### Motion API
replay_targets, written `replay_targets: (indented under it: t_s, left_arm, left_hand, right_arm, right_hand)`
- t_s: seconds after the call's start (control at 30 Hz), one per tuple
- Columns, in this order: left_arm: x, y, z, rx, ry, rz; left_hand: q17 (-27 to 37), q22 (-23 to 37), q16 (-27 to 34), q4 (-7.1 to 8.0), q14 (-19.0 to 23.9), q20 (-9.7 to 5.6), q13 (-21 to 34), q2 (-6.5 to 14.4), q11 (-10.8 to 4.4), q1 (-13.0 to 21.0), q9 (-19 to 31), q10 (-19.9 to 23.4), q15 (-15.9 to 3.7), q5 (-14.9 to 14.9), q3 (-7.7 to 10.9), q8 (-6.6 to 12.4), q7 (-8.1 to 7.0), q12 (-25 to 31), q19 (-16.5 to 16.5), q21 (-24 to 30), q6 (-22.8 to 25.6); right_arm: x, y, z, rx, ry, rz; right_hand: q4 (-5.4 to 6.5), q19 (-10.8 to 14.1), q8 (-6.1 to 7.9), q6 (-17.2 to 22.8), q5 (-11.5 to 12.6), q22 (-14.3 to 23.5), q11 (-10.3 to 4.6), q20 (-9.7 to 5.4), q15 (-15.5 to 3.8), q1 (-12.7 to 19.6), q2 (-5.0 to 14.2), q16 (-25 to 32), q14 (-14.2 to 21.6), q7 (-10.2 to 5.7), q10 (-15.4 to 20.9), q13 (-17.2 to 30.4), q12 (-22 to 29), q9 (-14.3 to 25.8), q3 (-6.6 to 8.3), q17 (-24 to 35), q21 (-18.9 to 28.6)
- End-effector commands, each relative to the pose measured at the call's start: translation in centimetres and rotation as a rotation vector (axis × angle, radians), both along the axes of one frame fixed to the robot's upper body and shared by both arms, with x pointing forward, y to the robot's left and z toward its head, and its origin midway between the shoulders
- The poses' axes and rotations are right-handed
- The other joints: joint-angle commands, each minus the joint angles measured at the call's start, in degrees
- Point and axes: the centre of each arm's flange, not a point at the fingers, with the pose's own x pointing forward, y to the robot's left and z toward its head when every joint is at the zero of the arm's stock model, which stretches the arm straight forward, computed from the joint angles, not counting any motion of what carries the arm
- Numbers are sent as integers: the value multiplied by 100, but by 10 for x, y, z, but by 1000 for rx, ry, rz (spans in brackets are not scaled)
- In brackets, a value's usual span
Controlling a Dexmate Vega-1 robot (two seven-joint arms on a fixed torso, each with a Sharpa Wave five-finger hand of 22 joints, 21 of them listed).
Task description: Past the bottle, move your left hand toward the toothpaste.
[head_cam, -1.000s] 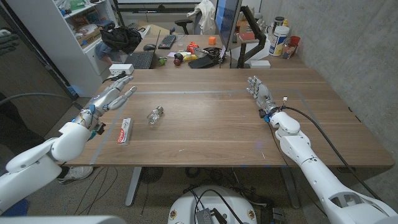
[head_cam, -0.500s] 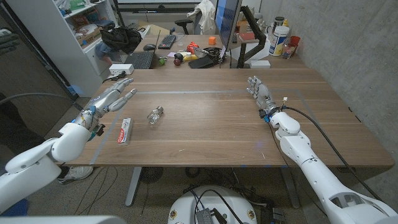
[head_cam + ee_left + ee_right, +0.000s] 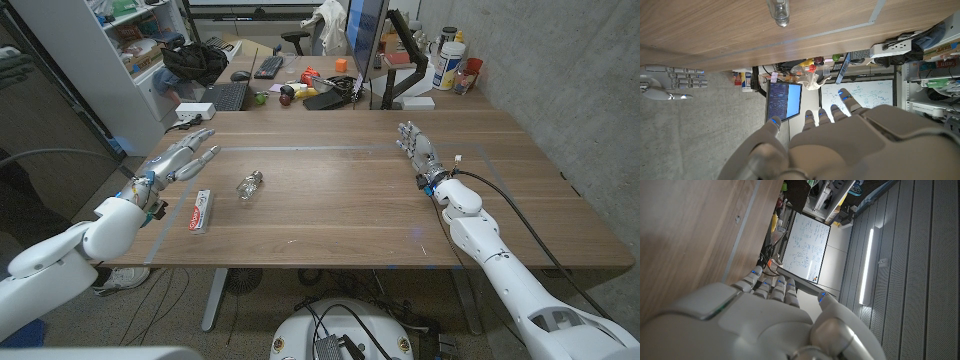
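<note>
Both arms wear smooth, glossy white rounded shells. The left hand (image 3: 180, 158) and right hand (image 3: 418, 150) are pale grey metal and plastic, their segmented fingers (image 3: 842, 103) showing small blue marks near the tips. A thin black cable (image 3: 520, 215) runs behind the right fingers along the white forearm, beside a blue accent at the wrist

Wooden table (image 3: 340, 215); grey wall (image 3: 590, 90) right; cluttered desk (image 3: 300, 75), monitor (image 3: 365, 35), shelving (image 3: 125, 40) behind.

Both robot hands, left (image 3: 182, 157) and right (image 3: 417, 150), seem empty, fingers extended.
</note>
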Motion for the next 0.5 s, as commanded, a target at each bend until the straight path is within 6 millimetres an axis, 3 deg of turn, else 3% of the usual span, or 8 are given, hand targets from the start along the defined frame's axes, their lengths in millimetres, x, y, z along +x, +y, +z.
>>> replay_targets:
  t_s: [0.03, 0.5]
  left_arm:
    - [2, 1, -7, 12, 30, 17]
    - [3, 4, -12, 13, 54, 21]
  left_hand:
    - [14, 12, 0, 38, -434, -143, 12, 532, 23, -57, 19, -36, -57, -3, 15, -8, -22, 4, -417, -8, -58]
    - [14, 12, 1, 30, -455, -161, 12, 521, 22, -53, 20, -53, -54, 2, 8, -8, -22, 3, -441, -19, -83]
  right_arm:
    - [2, 1, 1, -3, 0, 0]
    - [2, 3, -1, -5, 2, -1]
  right_hand:
    - [4, 30, 17, 45, -2, 33, 1, -589, -87, -42, 462, 26, -15, -5, 48, 21, 30, 22, -5, 12, -5]
    - [6, 31, 16, 44, -2, 33, -4, -591, -89, -43, 464, 26, -15, -6, 44, 21, 28, 22, -6, 13, -9]
